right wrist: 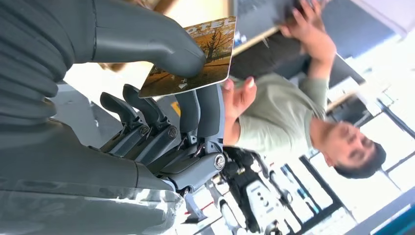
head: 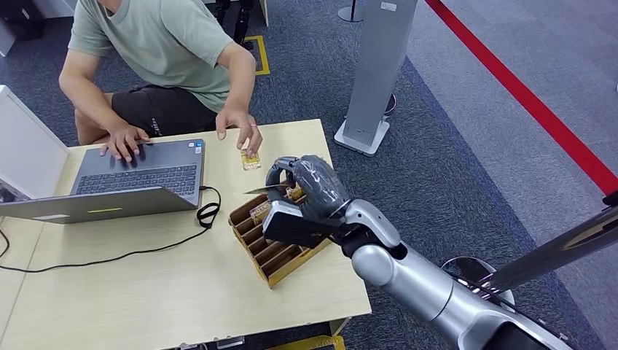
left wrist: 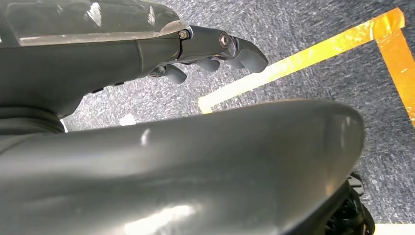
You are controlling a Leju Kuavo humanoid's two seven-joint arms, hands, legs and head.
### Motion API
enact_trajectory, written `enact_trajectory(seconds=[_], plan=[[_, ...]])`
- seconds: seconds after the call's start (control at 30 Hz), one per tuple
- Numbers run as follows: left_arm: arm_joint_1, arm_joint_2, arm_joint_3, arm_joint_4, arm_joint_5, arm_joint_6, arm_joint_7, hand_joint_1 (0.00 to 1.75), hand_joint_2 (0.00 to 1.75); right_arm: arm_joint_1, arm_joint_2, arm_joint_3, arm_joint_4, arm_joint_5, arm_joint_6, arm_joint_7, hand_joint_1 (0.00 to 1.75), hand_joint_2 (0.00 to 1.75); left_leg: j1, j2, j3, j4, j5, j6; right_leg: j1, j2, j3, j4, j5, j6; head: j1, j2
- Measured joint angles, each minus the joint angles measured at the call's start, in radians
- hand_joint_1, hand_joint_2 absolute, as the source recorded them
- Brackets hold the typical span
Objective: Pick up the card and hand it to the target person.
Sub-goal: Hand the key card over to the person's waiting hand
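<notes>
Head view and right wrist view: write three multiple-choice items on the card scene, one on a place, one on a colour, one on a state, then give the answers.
1. Where does the wooden card rack stand?
A. on the table
B. on the floor
C. on the laptop

2. What colour is the person's shirt?
A. red
B. pale green
C. black

3. What is the right hand doing?
A. hanging with nothing in it
B. pressing the laptop
C. holding a card

Answers: A, the rack sits on the table near its edge; B, the shirt is pale green; C, thumb and fingers pinch the card.
</notes>
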Motion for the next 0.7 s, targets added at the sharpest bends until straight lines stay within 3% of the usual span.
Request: enact_trajectory(seconds=[0.33,0.63,0.7], plan=[[-0.014,-0.007,-0.012,0.000,0.000,0.008,0.016,0.00,0.00,-0.153,0.070,0.011,0.244,-0.058,-0.109,-0.055,1.64,1.75,0.000,0.000,-0.001,0.000,0.001,0.000,0.000,0.000,-0.001,0.000,0.001,0.000,0.000,0.000],[-0.014,-0.007,-0.024,0.000,0.008,0.012,0.018,0.00,0.00,-0.194,0.111,0.025,0.427,-0.047,-0.159,-0.072,1.64,1.75,0.000,0.000,-0.001,0.000,0.001,0.000,0.000,0.000,-0.001,0.000,0.001,0.000,0.000,0.000],[-0.014,-0.007,-0.025,0.000,0.009,0.012,0.018,0.00,0.00,-0.195,0.115,0.029,0.452,-0.040,-0.164,-0.071,0.82,1.75,0.000,0.000,-0.001,0.000,0.001,0.000,0.000,0.000,-0.001,0.000,0.001,0.000,0.000,0.000]])
